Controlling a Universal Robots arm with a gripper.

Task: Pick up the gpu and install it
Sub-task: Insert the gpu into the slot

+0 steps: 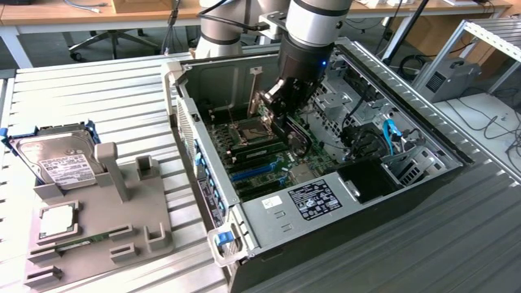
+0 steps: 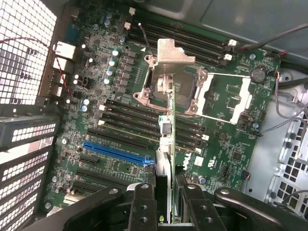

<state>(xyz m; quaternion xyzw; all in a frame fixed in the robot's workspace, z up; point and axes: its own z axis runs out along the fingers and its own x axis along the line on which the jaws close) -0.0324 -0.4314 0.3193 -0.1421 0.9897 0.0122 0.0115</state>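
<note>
claw: your gripper [image 2: 166, 202] is mostly closed, jaws pinching the gpu [image 2: 165, 144], one finger on each flat face
gpu: edge-down over the motherboard [image 2: 226, 159] inside the case [image 1: 423, 131], just beside the CPU socket [image 2: 175, 89]; can't tell if it's touching a slot
slot: blue slot [image 1: 248, 174] sits at 7 o'clock of the card in the exterior view
handling: you've got a light, stiff, thin card; probably fragile at contacts and components
hold: flat faces near the upper edge, clear of contacts

Ribbed grey metal worktop [image 1: 97, 97], 7 to 10 o'clock. Wooden desk [image 1: 57, 15] along 12, office-chair base [image 1: 106, 41] by it at 11 on dark grey floor [image 1: 45, 49]. Metal rack [image 1: 488, 36] at 2 w/ grey box [image 1: 449, 76] beside it; loose cables [image 1: 496, 125] at 3.
</note>
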